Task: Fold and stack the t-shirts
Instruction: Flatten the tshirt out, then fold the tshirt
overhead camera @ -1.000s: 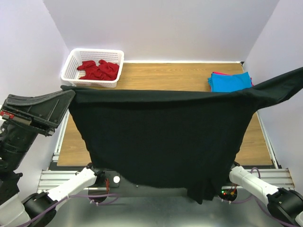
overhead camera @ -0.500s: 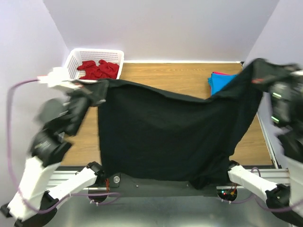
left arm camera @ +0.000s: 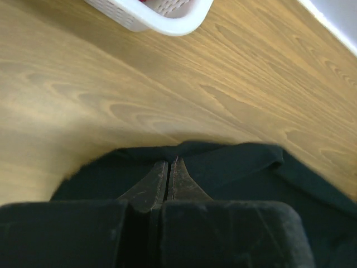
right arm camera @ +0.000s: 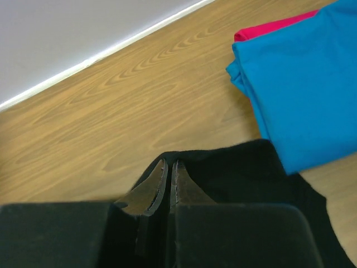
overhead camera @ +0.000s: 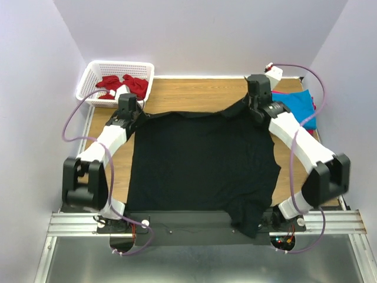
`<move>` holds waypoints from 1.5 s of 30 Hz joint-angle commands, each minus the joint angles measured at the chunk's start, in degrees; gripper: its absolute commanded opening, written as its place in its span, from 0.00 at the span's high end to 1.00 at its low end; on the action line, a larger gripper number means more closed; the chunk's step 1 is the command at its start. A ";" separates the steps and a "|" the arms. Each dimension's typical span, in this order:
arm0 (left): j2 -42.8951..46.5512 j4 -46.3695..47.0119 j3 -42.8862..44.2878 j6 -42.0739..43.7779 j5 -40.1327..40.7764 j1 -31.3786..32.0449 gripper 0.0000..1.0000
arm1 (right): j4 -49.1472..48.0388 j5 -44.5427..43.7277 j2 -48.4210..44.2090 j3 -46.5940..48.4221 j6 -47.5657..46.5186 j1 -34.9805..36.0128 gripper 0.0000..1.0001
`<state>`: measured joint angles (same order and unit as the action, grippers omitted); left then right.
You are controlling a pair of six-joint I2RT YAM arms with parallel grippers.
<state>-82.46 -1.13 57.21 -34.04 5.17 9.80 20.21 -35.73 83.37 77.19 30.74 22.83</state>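
Observation:
The black t-shirt (overhead camera: 200, 162) is held spread over the wooden table (overhead camera: 194, 94), its near hem hanging over the front edge. My left gripper (overhead camera: 131, 113) is shut on the shirt's far left corner, and the cloth shows around the closed jaws in the left wrist view (left arm camera: 223, 167). My right gripper (overhead camera: 254, 101) is shut on the far right corner, seen in the right wrist view (right arm camera: 240, 167). A folded turquoise-blue t-shirt (overhead camera: 294, 103) lies on a pink one at the far right, also in the right wrist view (right arm camera: 301, 84). Red t-shirts (overhead camera: 123, 85) fill the basket.
The white lattice basket (overhead camera: 94, 71) stands at the far left corner, its rim in the left wrist view (left arm camera: 167, 17). A white wall edges the table's far side. The metal rail (overhead camera: 188, 224) runs along the front.
Both arms have swung down and forward from holding the black shirt stretched in the air. The shirt's far edge is still held above the table, gripped at both far corners.

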 commanded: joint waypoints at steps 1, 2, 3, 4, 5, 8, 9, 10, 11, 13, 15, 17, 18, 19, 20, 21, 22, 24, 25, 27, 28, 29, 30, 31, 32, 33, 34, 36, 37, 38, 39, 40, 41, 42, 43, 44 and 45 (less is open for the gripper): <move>-5.07 10.61 6.59 3.27 -3.68 -1.89 1.00 | -10.80 2.85 8.61 5.51 -0.25 -4.19 1.00; -6.56 10.62 7.82 3.72 -3.68 -2.24 1.00 | -10.98 2.85 10.13 6.30 -0.16 -4.63 1.00; -8.06 10.79 8.87 4.07 -4.11 -2.51 1.00 | -11.15 3.64 11.53 7.18 -0.16 -4.90 1.00; -10.94 11.05 11.06 4.51 -4.55 -3.03 1.00 | -11.76 4.08 13.03 8.58 -0.16 -5.25 1.00; -12.36 10.88 12.04 4.77 -4.81 -3.30 1.00 | -12.20 4.43 14.09 9.29 -0.42 -5.51 1.00; -16.24 11.41 14.59 4.78 -8.24 -4.00 1.00 | -12.91 6.19 18.22 12.19 -1.47 -6.57 1.00; -16.94 11.50 14.86 4.60 -8.25 -4.35 1.00 | -12.91 6.89 19.10 12.63 -1.56 -6.92 0.99; -17.91 12.02 15.03 4.60 -8.33 -4.53 1.00 | -12.91 7.16 20.06 12.98 -1.82 -7.10 1.00; -18.18 12.02 14.95 4.60 -8.86 -4.96 1.00 | -12.91 7.51 20.16 12.81 -2.09 -7.27 1.00; -18.44 12.02 14.25 4.51 -9.30 -5.41 1.00 | -12.91 8.04 18.59 11.15 -2.18 -7.27 1.00; -17.92 12.29 13.11 4.34 -10.43 -5.67 1.00 | -12.91 7.86 16.57 7.22 -1.83 -7.27 1.00; -16.52 12.99 10.82 4.51 -11.75 -5.67 1.00 | -12.91 7.51 12.54 3.87 -1.30 -7.27 1.00; -15.47 12.99 9.34 4.51 -12.54 -5.76 1.00 | -12.82 7.60 10.78 0.72 -1.12 -7.27 1.00; -14.67 13.08 8.28 4.42 -12.81 -5.67 1.00 | -12.82 7.86 9.28 -1.23 -1.04 -7.19 1.00; -13.88 13.34 7.22 4.34 -12.99 -5.67 1.00 | -12.82 7.95 6.04 -2.82 -0.51 -7.27 1.00; -12.22 13.43 4.95 3.99 -13.08 -5.76 1.00 | -12.30 8.30 4.53 -6.23 0.01 -7.27 1.00; -11.42 13.60 3.54 3.98 -13.25 -5.76 1.00 | -11.95 8.48 3.04 -7.83 0.37 -7.27 1.00; -9.66 13.87 1.07 3.63 -13.34 -5.67 1.00 | -9.68 7.78 -1.36 -11.68 1.34 -7.27 1.00; -7.91 13.61 -1.46 3.63 -13.08 -5.76 1.00 | -8.62 7.51 -2.85 -12.58 2.12 -7.27 1.00; -4.75 13.17 -5.15 3.37 -12.38 -5.76 1.00 | -5.90 7.33 -6.81 -14.51 2.48 -7.27 1.00; -3.69 12.99 -6.40 3.28 -12.03 -5.67 1.00 | -5.10 7.60 -8.13 -16.35 2.74 -7.27 1.00; -2.55 12.82 -7.63 2.76 -11.76 -5.76 1.00 | -4.22 7.95 -9.27 -17.15 3.18 -7.27 1.00; -1.40 12.55 -8.86 2.58 -10.89 -5.67 1.00 | -3.17 8.30 -10.59 -18.03 3.62 -7.36 0.99; 0.61 12.12 -10.96 2.40 -10.62 -5.67 1.00 | -1.15 9.17 -12.60 -20.04 3.97 -7.27 1.00; 1.67 11.85 -11.85 2.05 -10.18 -5.76 1.00 | -0.18 9.79 -13.67 -21.10 4.85 -7.27 1.00; 3.25 11.07 -13.51 1.70 -9.57 -5.76 1.00 | 1.66 10.67 -15.50 -23.29 6.07 -7.27 1.00; 4.05 10.45 -14.22 1.61 -9.30 -5.76 1.00 | 2.55 11.29 -16.57 -23.31 6.43 -7.27 0.99; 5.46 9.39 -15.54 1.35 -8.60 -5.67 1.00 | 4.48 12.86 -18.41 -25.68 7.40 -7.27 1.00; 6.94 8.17 -16.77 1.09 -8.34 -5.67 1.00 | 6.40 13.22 -19.47 -26.21 7.84 -7.27 1.00; 7.65 7.55 -17.48 1.00 -8.16 -5.67 1.00 | 7.56 13.66 -21.22 -26.82 8.45 -7.27 1.00; 8.53 6.67 -17.92 0.82 -7.29 -5.67 1.00 | 8.70 14.01 -22.37 -27.61 8.98 -7.27 1.00; 10.71 5.79 -19.32 0.30 -6.76 -5.67 1.00 | 10.45 14.45 -23.33 -28.14 9.16 -7.27 1.00; 11.95 4.91 -20.29 -0.14 -5.71 -5.76 1.00 | 11.34 14.89 -25.35 -28.58 9.68 -7.27 0.99; 13.19 4.82 -21.17 -0.41 -5.61 -5.76 1.00 | 12.91 16.03 -26.24 -29.54 9.95 -7.27 1.00; 15.29 4.56 -22.74 -1.28 -5.61 -5.67 1.00 | 13.62 16.56 -26.85 -29.99 9.95 -7.27 1.00; 16.09 4.38 -23.37 -1.72 -5.61 -5.67 1.00 | 14.59 17.00 -27.64 -30.25 10.04 -7.27 0.99; 16.62 4.12 -23.81 -1.99 -5.61 -5.67 1.00 | 15.29 17.18 -28.61 -30.60 10.39 -7.27 0.99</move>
<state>-70.57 4.75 35.66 -34.11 -2.70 4.38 30.65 -20.60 58.30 46.98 39.20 15.81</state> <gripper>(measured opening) 0.026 0.037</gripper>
